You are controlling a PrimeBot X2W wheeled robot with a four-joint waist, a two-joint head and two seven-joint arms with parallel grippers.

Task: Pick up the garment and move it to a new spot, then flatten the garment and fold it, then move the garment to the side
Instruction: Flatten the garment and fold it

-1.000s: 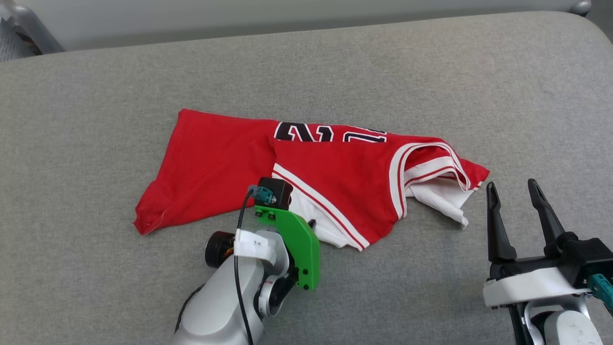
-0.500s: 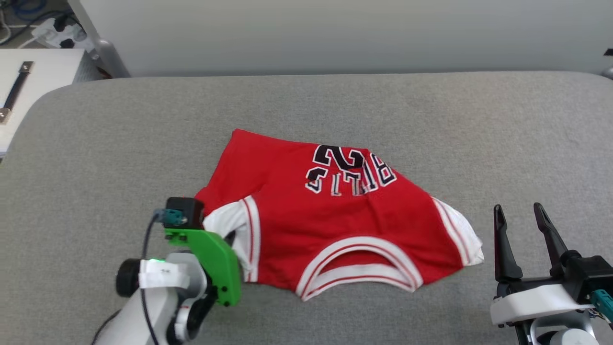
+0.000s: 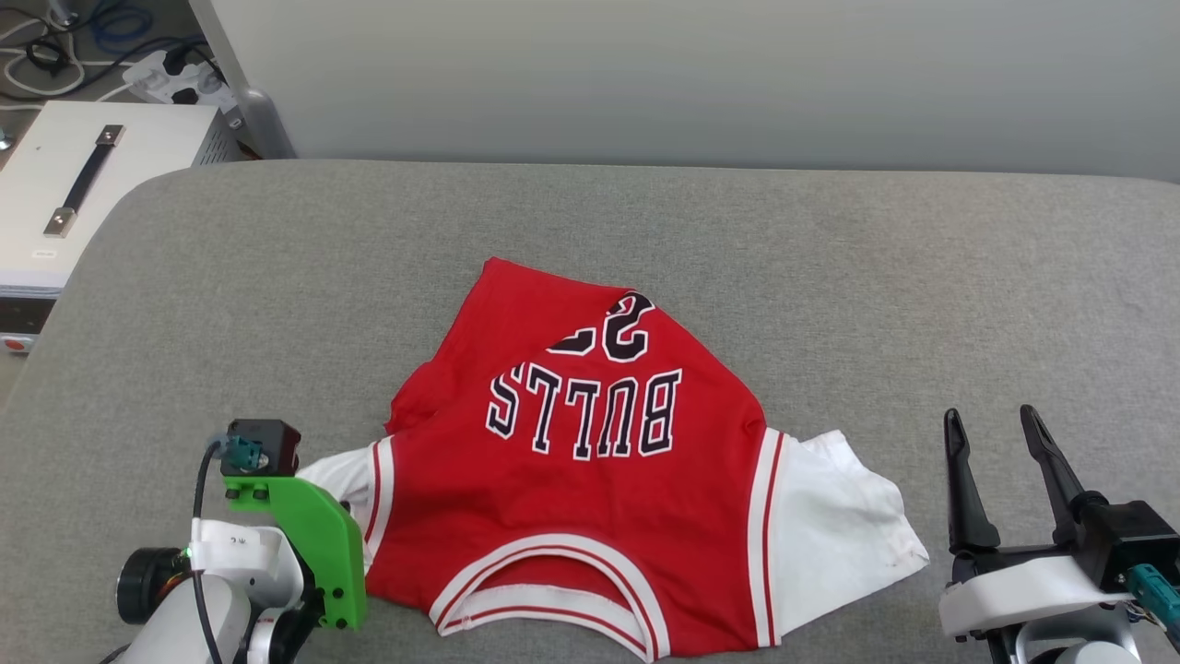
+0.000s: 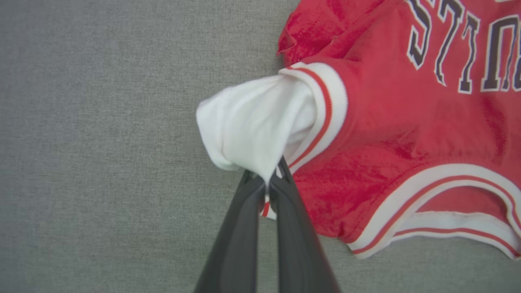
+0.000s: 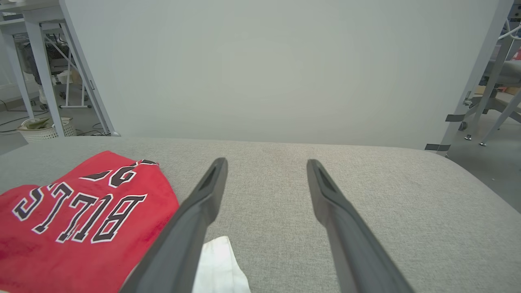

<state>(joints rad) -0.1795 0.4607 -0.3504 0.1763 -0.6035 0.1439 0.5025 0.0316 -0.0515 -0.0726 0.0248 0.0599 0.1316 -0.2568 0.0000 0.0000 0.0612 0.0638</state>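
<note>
The garment lies spread on the grey padded table, a red jersey with its "BULLS 23" print facing up and its collar toward me. My left gripper is shut on the garment's white left sleeve, pinching a fold of it just above the table. In the head view the green mount hides those fingers at the lower left. My right gripper stands open at the lower right, empty, just right of the other white sleeve. The right wrist view shows the garment left of the open gripper.
A white case with a dark handle sits beyond the table's left end, with a power strip and cables behind it. A pale panel stands along the far edge. Off the table are a basket and a chair.
The head camera has shifted. The garment has gone from a bunched, folded heap to spread out with "BULLS" showing but the number partly hidden by a fold, drawn by its sleeve in my left gripper. The right gripper has stayed open.
</note>
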